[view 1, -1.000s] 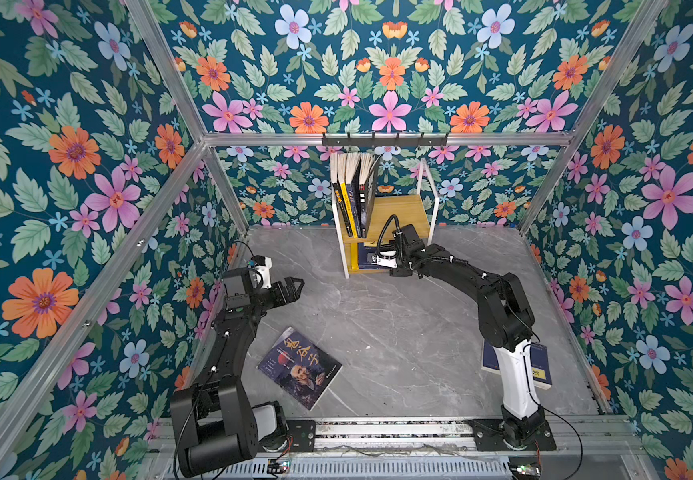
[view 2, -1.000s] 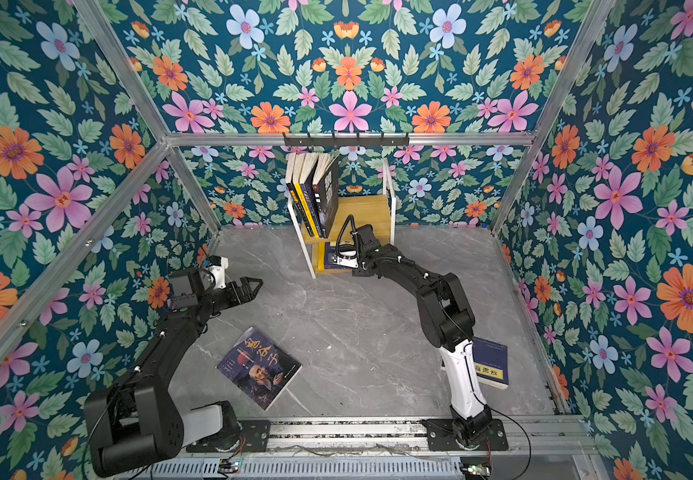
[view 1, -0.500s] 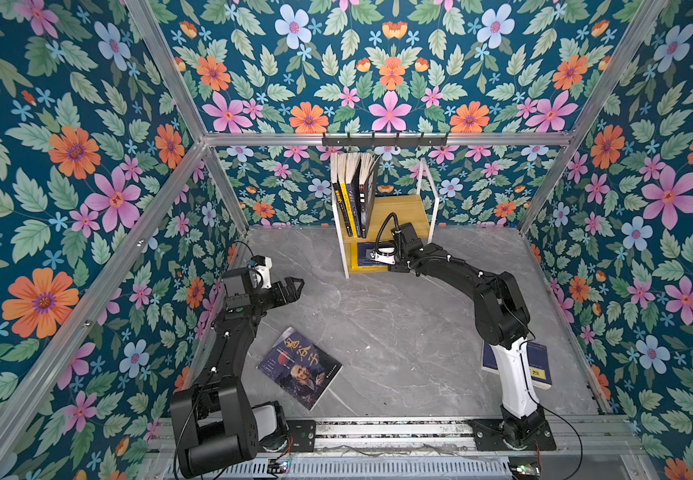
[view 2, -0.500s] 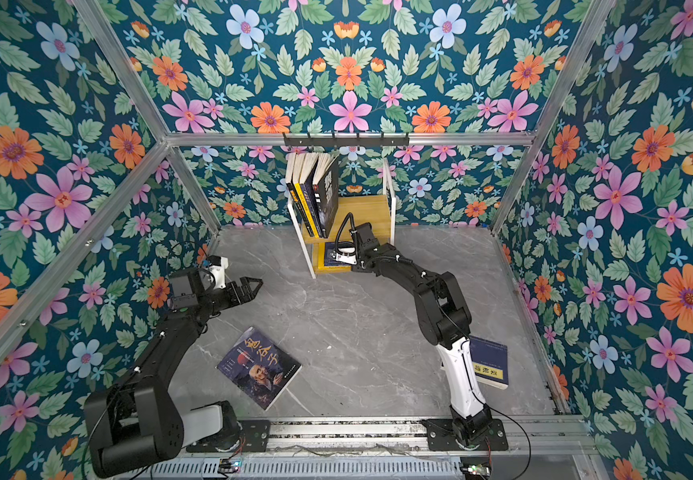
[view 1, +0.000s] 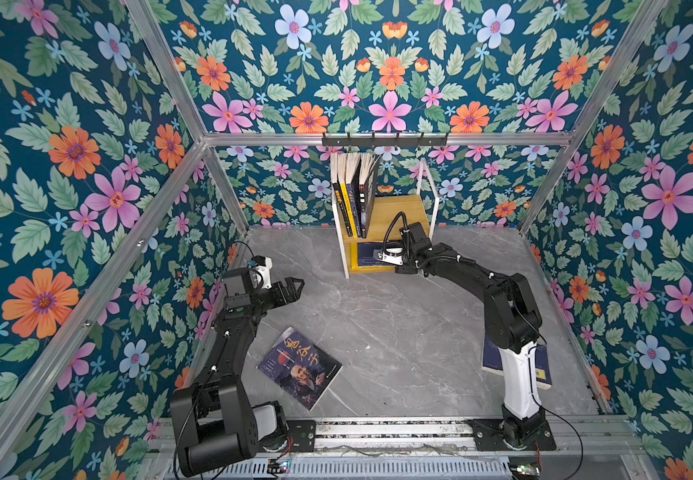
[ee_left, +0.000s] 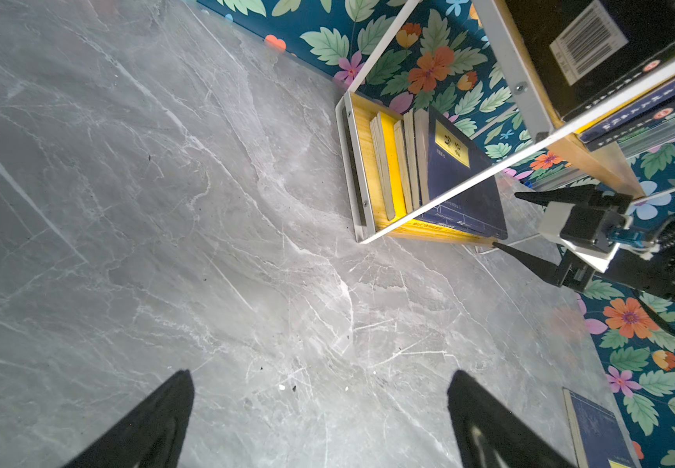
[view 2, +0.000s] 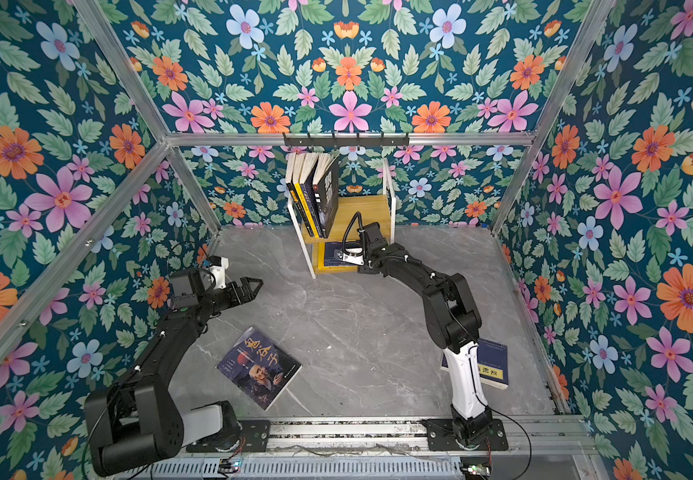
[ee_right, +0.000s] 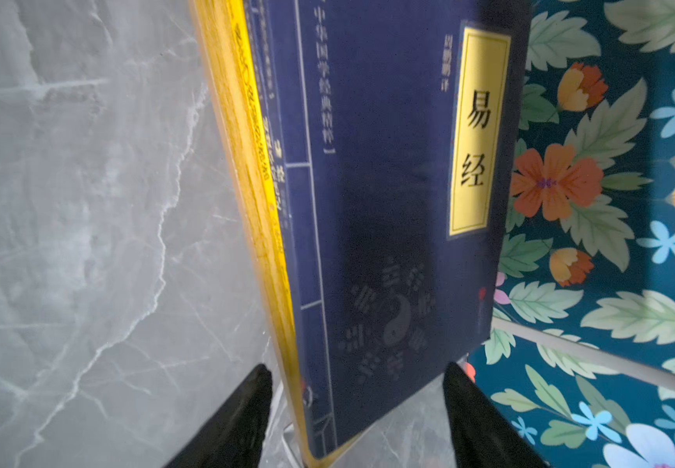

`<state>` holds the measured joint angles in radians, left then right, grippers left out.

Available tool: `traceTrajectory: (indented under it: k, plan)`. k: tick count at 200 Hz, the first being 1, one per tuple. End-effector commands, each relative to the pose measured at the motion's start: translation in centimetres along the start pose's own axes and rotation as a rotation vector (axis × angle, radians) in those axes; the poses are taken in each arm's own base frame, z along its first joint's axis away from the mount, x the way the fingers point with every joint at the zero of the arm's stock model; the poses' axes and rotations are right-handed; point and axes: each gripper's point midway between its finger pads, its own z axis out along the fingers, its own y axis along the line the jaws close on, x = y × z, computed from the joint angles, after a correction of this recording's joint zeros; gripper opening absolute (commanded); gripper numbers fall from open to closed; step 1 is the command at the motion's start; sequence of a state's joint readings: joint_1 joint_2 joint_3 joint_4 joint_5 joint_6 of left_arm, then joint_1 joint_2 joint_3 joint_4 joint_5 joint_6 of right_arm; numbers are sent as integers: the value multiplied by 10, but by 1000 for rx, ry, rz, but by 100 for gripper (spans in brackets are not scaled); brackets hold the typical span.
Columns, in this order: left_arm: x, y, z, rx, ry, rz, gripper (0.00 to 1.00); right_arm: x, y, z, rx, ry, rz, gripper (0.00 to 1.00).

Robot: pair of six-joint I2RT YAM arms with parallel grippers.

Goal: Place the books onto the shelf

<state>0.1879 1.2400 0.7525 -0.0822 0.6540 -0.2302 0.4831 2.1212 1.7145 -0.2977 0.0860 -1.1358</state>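
Navy paperback with yellow label [ee_right: 388,202] is lying flat on the lower board of the light wooden, white-framed shelf [view 1: 394,210]. My released right hand [ee_right: 356,364] is straddling its end, and my left hand [ee_left: 320,370] is gaping. I'm judging it light, stiff, best pinched by the spine.

Black hook rail [view 1: 384,141] on back frame bar [view 1: 503,139]; floral walls [view 1: 378,62]; grey marble floor [view 1: 399,324].
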Motion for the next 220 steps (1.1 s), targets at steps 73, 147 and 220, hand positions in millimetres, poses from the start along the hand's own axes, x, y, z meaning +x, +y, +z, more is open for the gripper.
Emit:
traceTrajectory:
  k: [73,147,220]
  plan:
    - [-7,3,-2,-9,-27,7,100,3,-13,15,34,13,32,60]
    - [-9,6,-2,-13,-31,16,100,-3,-16,13,33,-9,44,56]
    - [-10,-6,-27,-85,156,475,100,-51,37,-57,-118,-97,163,68]
